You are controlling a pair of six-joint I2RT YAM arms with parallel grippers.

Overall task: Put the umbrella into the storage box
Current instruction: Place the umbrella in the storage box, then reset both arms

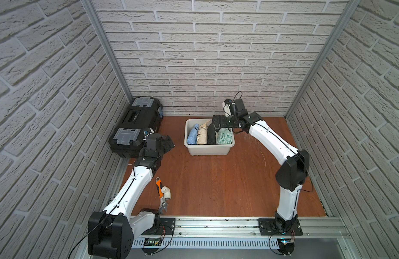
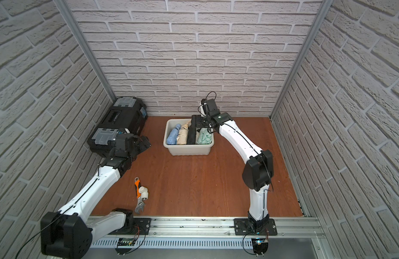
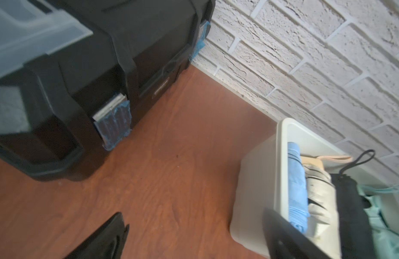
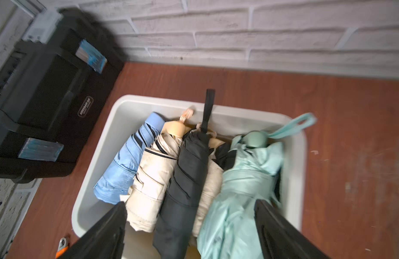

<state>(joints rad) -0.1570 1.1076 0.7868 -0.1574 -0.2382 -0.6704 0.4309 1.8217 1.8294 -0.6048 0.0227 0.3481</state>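
Inside the off-white rectangular plastic storage box (image 1: 208,150), seen in both top views: five folded umbrellas packed side by side, lengthwise, with handles toward the brick-wall end of the box. Order, counted from the box side facing the black toolbox with grey latches (image 1: 135,125): light-blue fabric umbrella (image 4: 124,163), cream fabric umbrella (image 4: 151,179), black fabric umbrella (image 4: 185,179), mint-green fabric umbrella (image 4: 245,179). Further cream fabric umbrella showing between the black and mint-green ones. Mint-green umbrella blurred in the right wrist view. Wrist straps of the black and mint-green umbrellas reaching over the box rim on the wall side.

Above the box: right gripper (image 4: 189,201), black fingers (image 4: 108,231) spread wide, straddling the cream, black and mint-green umbrellas, clamped on nothing.

Between the box and the toolbox, close to the toolbox and apart from the box: left gripper (image 3: 193,212), fingers (image 3: 104,237) also spread wide over the reddish-brown wooden desk (image 1: 216,183), clamped on nothing.

Well apart from the box, toward the arm bases: orange-handled adjustable wrench (image 1: 159,186) just beside a white plastic pipe elbow (image 1: 166,192), both lying on the desk.
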